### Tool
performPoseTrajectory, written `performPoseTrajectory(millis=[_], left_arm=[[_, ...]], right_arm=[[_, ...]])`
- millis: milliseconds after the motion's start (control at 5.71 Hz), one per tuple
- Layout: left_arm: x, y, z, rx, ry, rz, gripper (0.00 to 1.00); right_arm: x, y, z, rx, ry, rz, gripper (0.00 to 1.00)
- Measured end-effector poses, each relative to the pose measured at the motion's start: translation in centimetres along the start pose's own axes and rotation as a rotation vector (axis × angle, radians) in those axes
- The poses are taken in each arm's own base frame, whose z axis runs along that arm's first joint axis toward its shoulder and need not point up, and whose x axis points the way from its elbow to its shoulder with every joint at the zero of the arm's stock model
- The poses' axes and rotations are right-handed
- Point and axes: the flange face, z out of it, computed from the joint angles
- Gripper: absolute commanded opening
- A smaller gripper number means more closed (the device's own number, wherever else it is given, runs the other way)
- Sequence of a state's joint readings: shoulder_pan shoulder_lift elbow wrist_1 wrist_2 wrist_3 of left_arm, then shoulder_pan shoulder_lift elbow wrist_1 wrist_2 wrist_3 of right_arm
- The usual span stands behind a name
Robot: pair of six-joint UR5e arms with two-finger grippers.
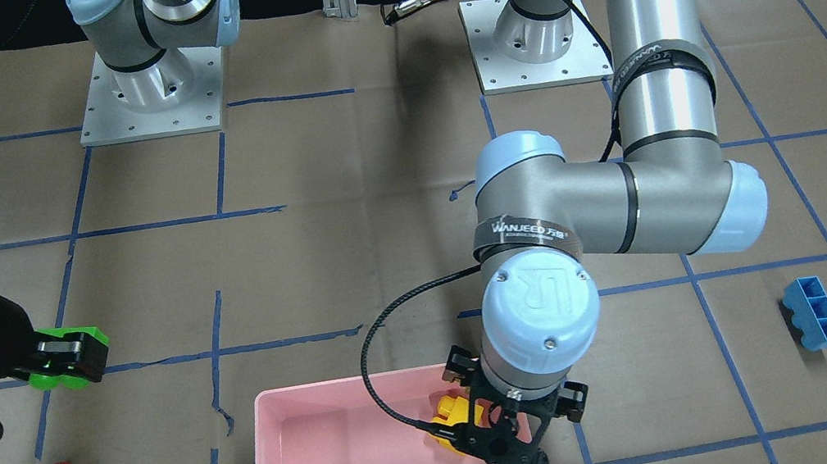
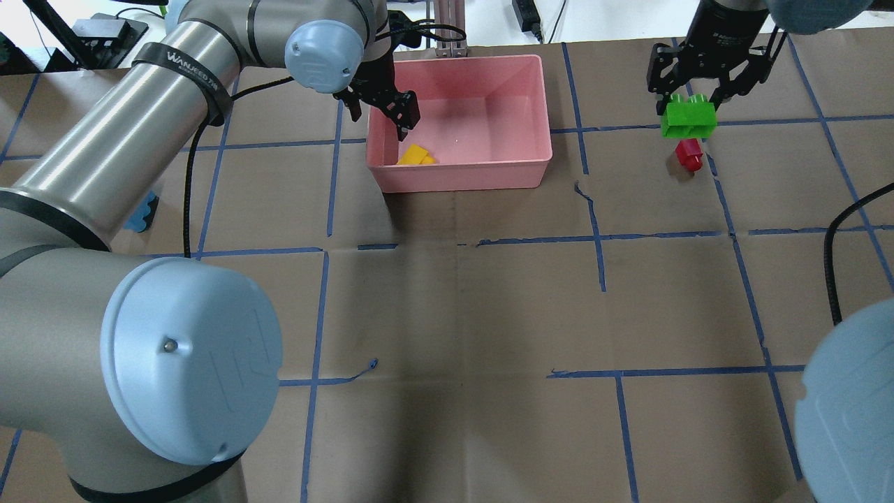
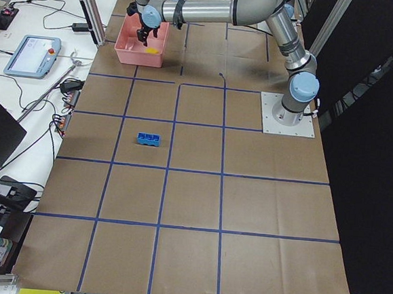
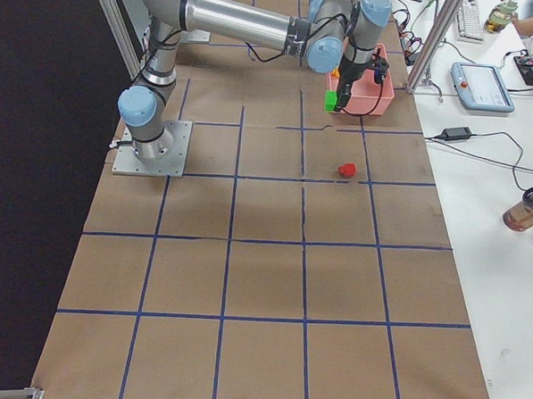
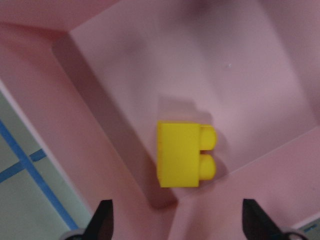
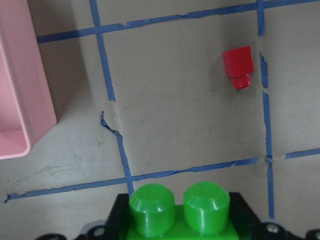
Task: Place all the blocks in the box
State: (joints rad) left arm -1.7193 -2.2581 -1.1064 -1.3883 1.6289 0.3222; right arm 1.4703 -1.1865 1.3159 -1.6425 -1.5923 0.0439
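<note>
The pink box point(image 2: 461, 176) stands at the table's far middle. A yellow block point(image 2: 417, 155) lies on its side on the box floor, in the corner nearest my left arm; it also shows in the left wrist view point(image 5: 182, 154). My left gripper point(image 2: 380, 112) hangs open and empty just above it. My right gripper point(image 2: 690, 105) is shut on the green block point(image 2: 689, 120) and holds it above the table, to the right of the box. The red block point(image 2: 689, 154) lies on the table just below the green one. The blue block point(image 1: 814, 312) lies on the table far out on my left side.
The table is brown paper with a blue tape grid. Both arm bases point(image 1: 150, 91) stand at the robot's edge. In the overhead view my left arm point(image 2: 126, 140) hides most of the blue block. The box's near rim point(image 6: 20, 90) shows in the right wrist view.
</note>
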Motion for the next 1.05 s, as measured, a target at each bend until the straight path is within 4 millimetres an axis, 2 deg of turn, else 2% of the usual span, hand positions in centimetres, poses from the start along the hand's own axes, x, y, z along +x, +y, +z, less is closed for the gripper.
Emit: performPoseTrajectory(millis=[175, 351, 526, 701, 876, 1052], left_arm=[[-3.9, 2.4, -0.8, -0.021, 0.004, -0.039, 1.0], [-8.0, 6.3, -2.1, -0.041, -0.018, -0.082, 1.0], [-11.9, 10.8, -4.0, -0.042, -0.071, -0.15, 1.0], [-17.2, 15.3, -4.9, -0.041, -0.103, -0.248, 0.98], [-22.5, 19.4, -4.6, -0.053, -0.107, -0.347, 0.97], [-26.9, 22.4, -3.6, -0.054, -0.092, -0.428, 0.97]], right_arm=[[-3.6, 0.0, -0.1, 0.018, -0.008, 0.016, 0.47], [-7.7, -1.1, 0.2, 0.032, -0.031, 0.04, 0.47], [-11.8, -3.1, 1.1, 0.043, -0.052, 0.058, 0.47], [-16.1, -5.3, 2.6, 0.048, -0.084, 0.078, 0.48], [-19.5, -7.1, 4.9, 0.054, -0.129, 0.093, 0.81], [-21.1, -8.3, 7.4, 0.057, -0.164, 0.095, 0.99]])
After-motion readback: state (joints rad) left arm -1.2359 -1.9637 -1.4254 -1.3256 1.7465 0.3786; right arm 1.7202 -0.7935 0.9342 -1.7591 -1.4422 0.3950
